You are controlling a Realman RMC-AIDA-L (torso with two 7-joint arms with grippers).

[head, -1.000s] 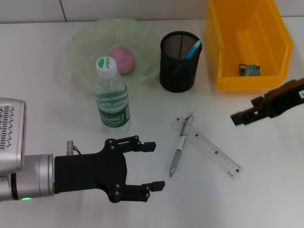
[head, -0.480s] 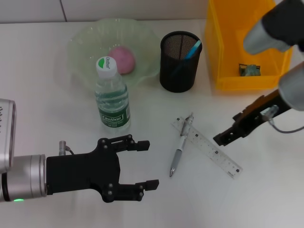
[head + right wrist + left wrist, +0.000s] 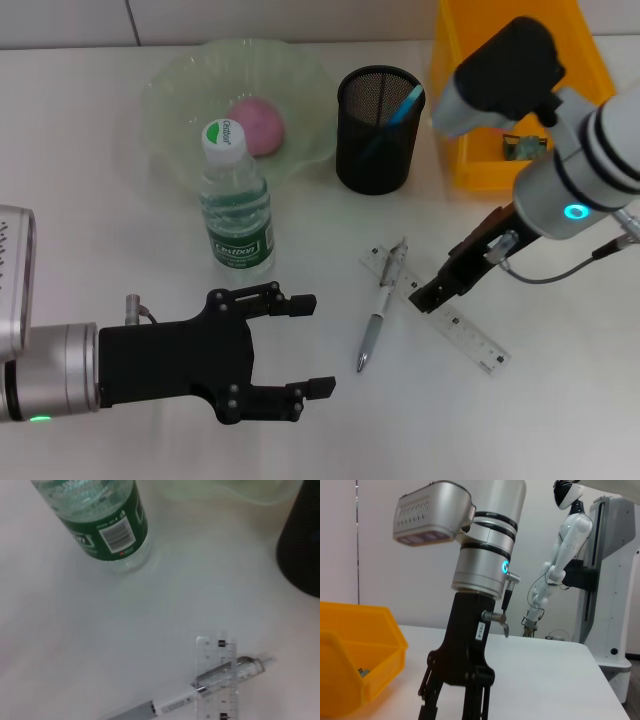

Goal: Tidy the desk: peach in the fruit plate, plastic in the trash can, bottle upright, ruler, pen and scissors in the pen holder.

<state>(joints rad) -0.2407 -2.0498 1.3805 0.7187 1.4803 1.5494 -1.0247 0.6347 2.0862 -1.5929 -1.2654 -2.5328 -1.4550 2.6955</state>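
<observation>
The pen lies across one end of the clear ruler on the white desk; both show in the right wrist view, pen and ruler. My right gripper hangs just above the ruler's middle, right of the pen; in the left wrist view its fingers stand apart and empty. My left gripper is open and empty at the front left. The bottle stands upright. The pink peach lies in the green fruit plate. The black pen holder holds a blue-handled item. Crumpled plastic lies in the yellow bin.
The bottle and pen holder stand close behind the pen and ruler. The yellow bin is at the back right. Another robot stands far off beyond the table.
My right arm has swung left and down from beside the yellow bin to just over the ruler. My left gripper drew back a little a second ago and has since stayed still.
</observation>
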